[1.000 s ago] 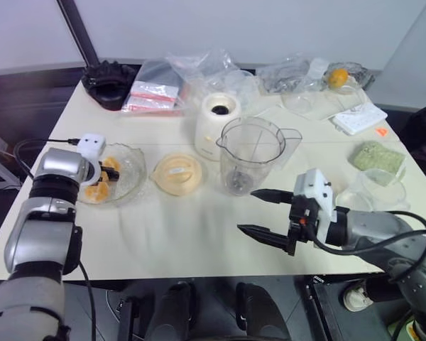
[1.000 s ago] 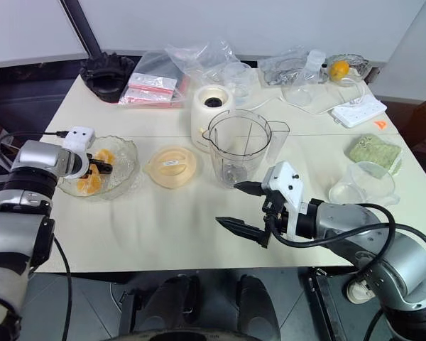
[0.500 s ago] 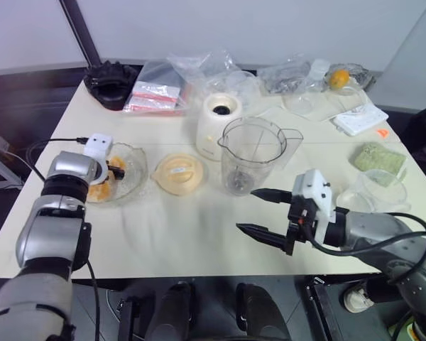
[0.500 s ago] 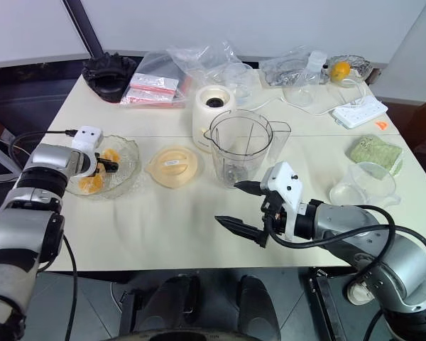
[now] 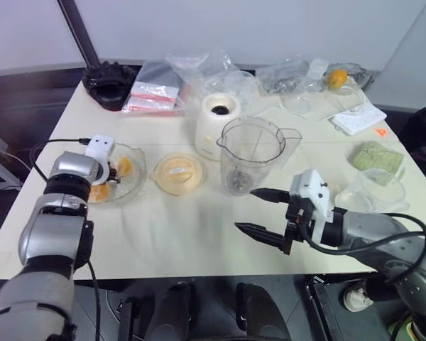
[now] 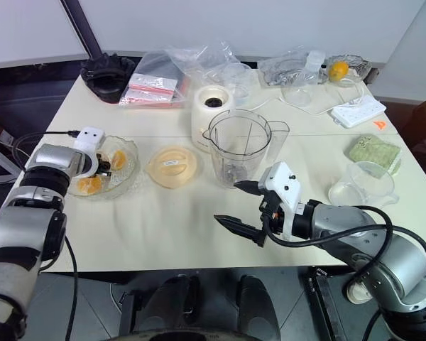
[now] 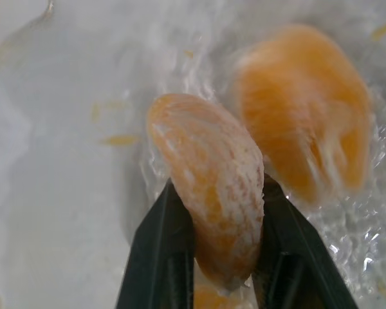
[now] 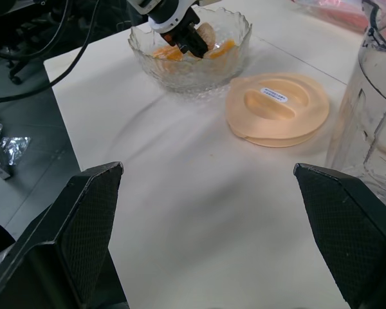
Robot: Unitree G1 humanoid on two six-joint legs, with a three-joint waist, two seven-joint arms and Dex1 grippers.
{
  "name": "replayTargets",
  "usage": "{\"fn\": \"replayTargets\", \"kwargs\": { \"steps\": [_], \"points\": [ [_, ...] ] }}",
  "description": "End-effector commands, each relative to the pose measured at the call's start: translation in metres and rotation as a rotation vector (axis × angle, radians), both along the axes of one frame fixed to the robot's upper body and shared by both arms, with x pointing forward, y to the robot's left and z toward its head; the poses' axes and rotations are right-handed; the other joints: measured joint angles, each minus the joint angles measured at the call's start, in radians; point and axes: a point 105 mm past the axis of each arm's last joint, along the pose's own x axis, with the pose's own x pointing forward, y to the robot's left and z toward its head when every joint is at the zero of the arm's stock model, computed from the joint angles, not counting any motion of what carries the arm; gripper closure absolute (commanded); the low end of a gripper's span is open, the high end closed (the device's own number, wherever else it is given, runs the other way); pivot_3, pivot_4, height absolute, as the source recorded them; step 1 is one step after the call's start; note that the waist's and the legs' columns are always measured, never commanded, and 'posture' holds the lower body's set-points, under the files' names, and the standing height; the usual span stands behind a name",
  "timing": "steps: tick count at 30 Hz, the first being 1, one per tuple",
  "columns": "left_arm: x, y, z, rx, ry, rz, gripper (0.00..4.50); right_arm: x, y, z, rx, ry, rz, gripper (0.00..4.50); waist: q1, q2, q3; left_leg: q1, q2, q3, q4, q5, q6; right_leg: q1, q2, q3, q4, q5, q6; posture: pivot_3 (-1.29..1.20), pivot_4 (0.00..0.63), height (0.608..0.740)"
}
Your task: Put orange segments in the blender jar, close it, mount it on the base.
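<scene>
Nearest, right gripper (image 5: 255, 211): two black fingers spread wide, nothing between them, hovering over the bare front of the cream table (image 5: 184, 234).

Just beyond it, tall clear plastic blender jar (image 5: 250, 153) with side handle, upright, uncovered. Pale orange round lid (image 5: 177, 172) lies flat beside it, between jar and bowl.

Left gripper (image 7: 212, 257): black fingers (image 7: 164, 257) pinched on one glossy peeled orange segment (image 7: 209, 219), held inside the clear glass bowl (image 5: 133, 177). Another segment (image 7: 302, 109) lies just beside, in the bowl.

Behind the jar, cream-white rounded base (image 5: 218, 122), dark socket up. Farther back: black toothed ring (image 5: 111, 82), clear plastic bags (image 5: 199, 71), whole orange (image 5: 336, 78).
</scene>
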Motion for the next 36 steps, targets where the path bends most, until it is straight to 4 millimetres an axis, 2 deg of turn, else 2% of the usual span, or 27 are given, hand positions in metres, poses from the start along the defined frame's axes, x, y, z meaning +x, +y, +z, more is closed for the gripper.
{"fn": "replayTargets", "kwargs": {
  "steps": [1, 6, 11, 15, 19, 22, 24, 26, 29, 31, 33, 36],
  "points": [
    [-0.006, 0.019, 0.018, 0.03, -0.021, 0.034, 3.49, -0.003, 0.002, 0.006, 0.005, -0.042, 0.012, 0.0, -0.003, 0.0, 0.0, 0.0, 0.0, 0.0, 0.0, 0.0, 0.0, 0.0, 0.0, 0.0, 0.0, 0.0, 0.0, 0.0, 0.15, 0.74],
    [-0.015, 0.02, 0.043, 0.046, -0.047, -0.04, 3.49, -0.003, -0.003, 0.003, -0.006, -0.032, 0.011, 0.0, 0.001, -0.001, 0.0, -0.002, 0.0, -0.001, 0.0, 0.0, 0.0, -0.002, 0.0, 0.0, 0.0, 0.0, 0.0, 0.0, 0.15, 0.74],
    [-0.031, 0.012, 0.082, -0.002, -0.105, -0.162, 3.49, -0.001, -0.012, -0.001, -0.026, -0.024, 0.002, 0.0, 0.002, -0.001, 0.001, -0.005, 0.0, -0.001, 0.001, 0.0, 0.0, -0.003, -0.002, 0.001, -0.001, -0.002, -0.004, 0.0, 0.15, 0.74],
    [-0.034, -0.006, 0.103, -0.12, -0.217, -0.348, 3.49, 0.003, -0.022, 0.0, -0.042, -0.03, -0.022, 0.0, 0.001, -0.001, 0.0, -0.005, 0.0, -0.002, 0.001, 0.0, 0.0, -0.003, -0.002, 0.001, -0.001, -0.002, -0.004, 0.0, 0.15, 0.74],
    [-0.036, -0.024, 0.14, -0.321, -0.543, -0.613, 3.49, 0.001, -0.037, 0.019, -0.01, -0.036, -0.062, 0.0, 0.001, -0.001, 0.001, -0.005, 0.001, -0.002, 0.001, 0.0, 0.0, -0.004, -0.003, 0.002, -0.001, -0.002, -0.005, 0.0, 0.15, 0.74],
    [-0.039, -0.034, 0.165, -0.521, -0.624, -0.719, 3.49, 0.004, -0.049, 0.047, 0.076, -0.08, -0.114, 0.0, 0.002, -0.001, 0.001, -0.006, 0.001, -0.002, 0.001, 0.0, 0.0, -0.005, -0.003, 0.002, -0.002, -0.002, -0.005, 0.0, 0.15, 0.74],
    [-0.039, -0.053, 0.181, -0.616, -0.632, -0.826, 3.49, 0.005, -0.055, 0.061, 0.111, -0.106, -0.14, 0.0, 0.005, -0.001, 0.001, -0.006, 0.001, -0.002, 0.001, 0.0, 0.0, -0.005, -0.003, 0.002, -0.002, -0.002, -0.005, 0.0, 0.15, 0.74],
    [-0.037, -0.085, 0.198, -0.696, -0.63, -0.959, 3.49, 0.006, -0.06, 0.072, 0.127, -0.136, -0.168, 0.0, 0.016, -0.001, 0.001, -0.007, 0.0, -0.002, 0.002, 0.0, 0.0, -0.003, -0.003, 0.001, -0.002, -0.002, -0.005, 0.0, 0.15, 0.74],
    [-0.026, -0.143, 0.214, -0.706, -0.619, -1.155, 3.49, 0.005, -0.063, 0.079, 0.128, -0.171, -0.209, 0.0, 0.033, -0.001, 0.001, -0.006, 0.0, -0.001, 0.003, 0.0, 0.0, -0.002, -0.003, 0.0, -0.003, -0.002, -0.005, 0.0, 0.15, 0.74],
    [-0.021, -0.165, 0.218, -0.698, -0.612, -1.215, 3.49, 0.004, -0.064, 0.08, 0.126, -0.18, -0.23, 0.0, 0.037, -0.002, 0.0, -0.006, -0.001, -0.001, 0.004, 0.0, 0.001, -0.001, -0.003, -0.001, -0.003, -0.002, -0.005, 0.0, 0.15, 0.74],
    [-0.017, -0.178, 0.22, -0.7, -0.606, -1.24, 3.49, 0.005, -0.066, 0.08, 0.13, -0.191, -0.255, 0.0, 0.024, -0.002, 0.001, -0.006, -0.001, 0.0, 0.004, -0.001, 0.002, -0.001, -0.003, -0.001, -0.004, -0.002, -0.004, 0.0, 0.15, 0.74],
    [-0.014, -0.226, 0.219, -0.657, -0.573, -1.364, 3.49, 0.009, -0.077, 0.076, 0.106, -0.222, -0.347, 0.0, 0.012, -0.002, 0.001, -0.006, 0.0, 0.003, 0.004, -0.002, 0.004, -0.003, -0.001, 0.001, -0.002, 0.0, -0.001, 0.0, 0.15, 0.74]
  ]
}}
